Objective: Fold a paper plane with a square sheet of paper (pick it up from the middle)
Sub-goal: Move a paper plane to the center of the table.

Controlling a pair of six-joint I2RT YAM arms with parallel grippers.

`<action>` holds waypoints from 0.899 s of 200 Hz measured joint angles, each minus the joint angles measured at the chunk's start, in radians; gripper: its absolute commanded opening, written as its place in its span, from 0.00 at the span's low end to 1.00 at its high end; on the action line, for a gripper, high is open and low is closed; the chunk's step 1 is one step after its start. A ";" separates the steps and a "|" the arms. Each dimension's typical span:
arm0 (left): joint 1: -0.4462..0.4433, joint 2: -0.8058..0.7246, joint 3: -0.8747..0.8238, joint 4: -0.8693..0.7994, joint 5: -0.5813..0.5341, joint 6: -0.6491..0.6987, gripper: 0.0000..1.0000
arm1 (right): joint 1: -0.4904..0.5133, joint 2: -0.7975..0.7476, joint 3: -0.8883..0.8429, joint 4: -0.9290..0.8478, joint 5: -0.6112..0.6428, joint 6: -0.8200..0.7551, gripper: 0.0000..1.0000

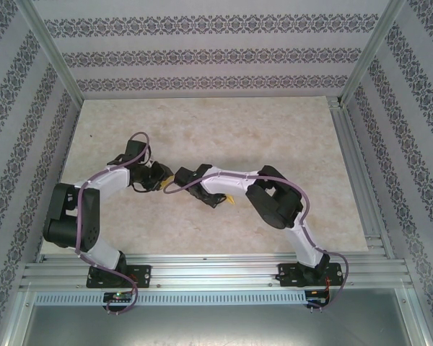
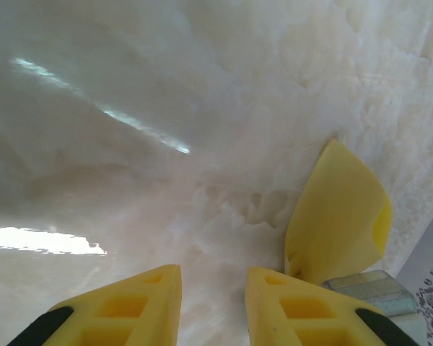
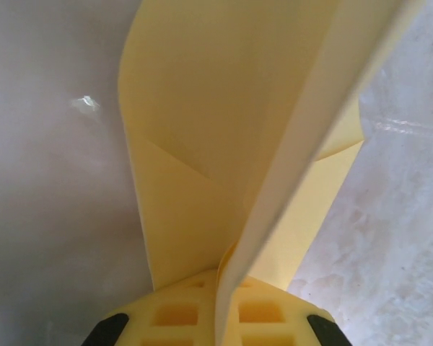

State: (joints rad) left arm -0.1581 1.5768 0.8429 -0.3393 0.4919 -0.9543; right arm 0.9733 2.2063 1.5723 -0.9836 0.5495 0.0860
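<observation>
My right pincer [image 3: 227, 287] is pressed together on the paper [image 3: 195, 108]. The paper rises from between its fingers, half folded, with a slanted crease on the left flap. My left pincer [image 2: 213, 277] is a little spread and pinches nothing. The paper is just beside its right finger, over the table [image 2: 130, 180]. To do this fold well, I think I must grip firmly at the centre crease, bring the left pincer slowly to the free flap, and press gently so the thin paper does not tear.
</observation>
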 measured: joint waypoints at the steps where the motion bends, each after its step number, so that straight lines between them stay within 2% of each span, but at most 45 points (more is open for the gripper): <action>1: 0.001 -0.001 -0.001 -0.001 -0.001 0.000 0.31 | 0.000 0.001 0.001 -0.001 0.002 0.000 0.00; 30: 0.027 -0.017 -0.023 -0.003 -0.010 -0.003 0.31 | -0.007 -0.006 -0.006 0.005 0.003 -0.003 0.01; 48: 0.027 -0.034 -0.023 -0.004 -0.010 -0.002 0.32 | -0.051 -0.071 -0.067 0.076 -0.093 0.008 0.02; 68: 0.027 -0.055 -0.018 -0.010 -0.007 0.004 0.32 | -0.170 -0.173 -0.146 0.157 -0.256 0.029 0.03; 106: 0.025 -0.060 0.016 -0.026 0.002 0.023 0.32 | -0.409 -0.270 -0.142 0.235 -0.446 0.090 0.05; 136: 0.010 -0.056 0.043 -0.029 0.014 0.040 0.32 | -0.515 -0.211 -0.032 0.232 -0.522 0.132 0.06; 180: -0.002 -0.031 0.050 -0.038 0.030 0.056 0.32 | -0.530 -0.077 0.042 0.207 -0.557 0.169 0.08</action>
State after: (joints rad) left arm -0.1596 1.5459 0.8928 -0.3775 0.5220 -0.8978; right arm 0.4431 2.1296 1.6138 -0.7769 -0.0074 0.2546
